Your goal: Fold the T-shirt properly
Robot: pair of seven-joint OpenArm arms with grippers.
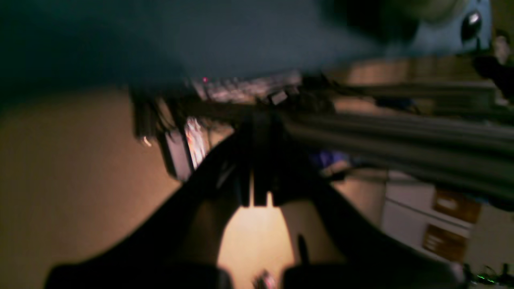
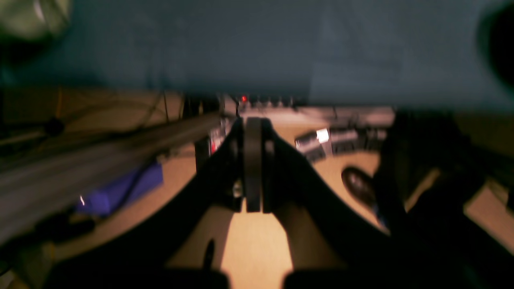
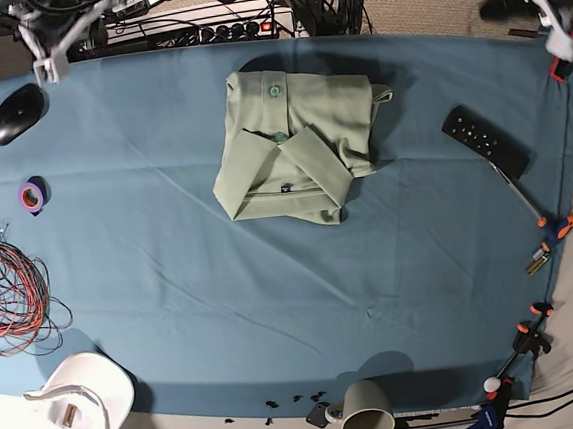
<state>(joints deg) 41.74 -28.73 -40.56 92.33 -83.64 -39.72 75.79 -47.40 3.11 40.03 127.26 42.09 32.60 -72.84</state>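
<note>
The pale green T-shirt [image 3: 295, 143] lies folded into a compact packet on the blue table cloth [image 3: 274, 306], at the far middle, with its collar and buttons facing up. Both arms are pulled back to the far corners, well away from it. My right gripper [image 3: 46, 65] hangs over the far left corner; in its blurred wrist view the fingers [image 2: 253, 160] are pressed together and empty. At the far right edge is my left gripper [image 3: 559, 42], its fingers [image 1: 257, 160] shut on nothing. A blurred pale patch of T-shirt [image 2: 28, 16] shows in the right wrist view.
A black mouse [image 3: 12, 113], a purple tape roll [image 3: 31, 195] and orange wires [image 3: 7, 289] lie along the left side. A black remote [image 3: 484, 142] and small tools [image 3: 538, 223] sit on the right. A cup [image 3: 365, 409] and a white object [image 3: 86, 393] stand at the front edge.
</note>
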